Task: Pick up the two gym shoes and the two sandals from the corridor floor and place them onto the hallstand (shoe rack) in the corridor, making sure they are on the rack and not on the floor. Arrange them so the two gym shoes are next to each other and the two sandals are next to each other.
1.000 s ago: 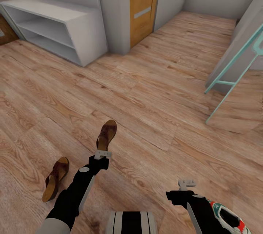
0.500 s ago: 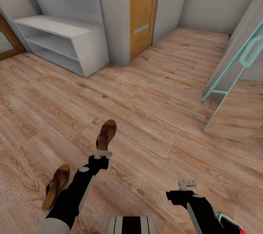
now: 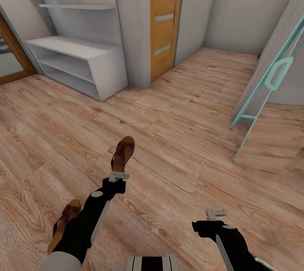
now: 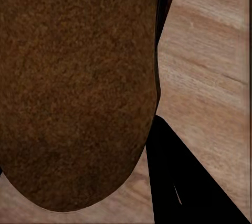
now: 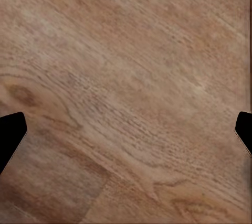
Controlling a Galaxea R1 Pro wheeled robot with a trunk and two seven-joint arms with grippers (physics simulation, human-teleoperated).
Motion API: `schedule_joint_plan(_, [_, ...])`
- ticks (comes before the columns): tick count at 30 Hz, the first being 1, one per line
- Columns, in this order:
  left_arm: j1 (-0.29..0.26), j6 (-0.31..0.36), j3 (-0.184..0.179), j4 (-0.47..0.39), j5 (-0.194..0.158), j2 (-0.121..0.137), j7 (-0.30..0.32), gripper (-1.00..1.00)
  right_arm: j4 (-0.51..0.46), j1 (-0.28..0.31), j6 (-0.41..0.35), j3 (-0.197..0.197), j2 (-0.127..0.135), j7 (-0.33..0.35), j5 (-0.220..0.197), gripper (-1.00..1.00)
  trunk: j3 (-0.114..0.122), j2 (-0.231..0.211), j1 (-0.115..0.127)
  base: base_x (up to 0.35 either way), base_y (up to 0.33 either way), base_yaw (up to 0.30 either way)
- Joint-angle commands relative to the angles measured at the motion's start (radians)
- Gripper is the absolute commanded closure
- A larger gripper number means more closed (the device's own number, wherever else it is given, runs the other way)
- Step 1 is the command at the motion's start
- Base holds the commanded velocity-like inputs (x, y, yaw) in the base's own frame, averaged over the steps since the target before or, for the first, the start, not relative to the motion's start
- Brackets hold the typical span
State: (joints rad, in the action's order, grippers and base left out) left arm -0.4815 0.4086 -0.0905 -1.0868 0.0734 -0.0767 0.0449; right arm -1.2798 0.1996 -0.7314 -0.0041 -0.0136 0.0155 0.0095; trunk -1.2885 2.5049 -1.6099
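Your left gripper [image 3: 119, 175] grips one sandal [image 3: 123, 153] by its heel end — carry it to the hallstand [image 3: 74, 49], well apart ahead-left — while your right gripper [image 3: 215, 212] hangs wide open and empty, the other sandal [image 3: 63, 223] on the floor.
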Motion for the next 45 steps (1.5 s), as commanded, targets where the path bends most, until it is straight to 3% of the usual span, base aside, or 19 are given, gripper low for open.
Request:
schedule_joint_plan(1, [0.000,0.006,0.001,-0.002,0.006,-0.001,0.007,1.00,-0.001,0.000,-0.005,0.000,0.000,0.002,0.001,-1.00,0.005,0.000,0.001,0.000,0.000,0.000])
schedule_joint_plan(6, [0.000,0.007,-0.001,-0.002,-0.076,0.000,0.006,1.00,-0.002,0.000,-0.005,0.000,0.000,0.001,0.001,-1.00,0.032,-0.001,0.003,0.000,0.000,0.000])
schedule_joint_plan(11, [0.000,0.007,-0.001,-0.002,-0.096,0.001,0.006,1.00,-0.003,0.000,-0.005,0.000,0.001,0.001,0.001,-1.00,0.060,-0.002,0.005,0.000,0.000,0.000])
schedule_joint_plan(22, [0.000,0.007,-0.002,-0.002,-0.101,0.000,0.006,1.00,-0.003,0.000,-0.005,0.000,0.001,0.001,0.001,-1.00,0.120,-0.007,0.011,0.000,0.000,0.000])
schedule_joint_plan(28, [0.000,0.007,-0.002,-0.002,-0.101,0.001,0.006,1.00,-0.002,0.000,-0.005,0.000,0.001,0.001,0.001,-1.00,0.149,-0.049,0.034,0.000,0.000,0.000])
schedule_joint_plan(39, [0.000,0.006,-0.002,-0.002,-0.102,0.000,0.006,1.00,-0.002,0.000,-0.006,-0.005,0.001,0.003,-0.001,-1.00,0.162,-0.049,0.034,0.009,0.000,0.000])
schedule_joint_plan(45, [0.000,0.007,-0.002,-0.002,-0.101,0.000,0.006,1.00,-0.003,0.000,-0.005,-0.002,0.001,0.008,-0.003,-1.00,0.162,-0.049,0.034,0.265,0.000,0.000])
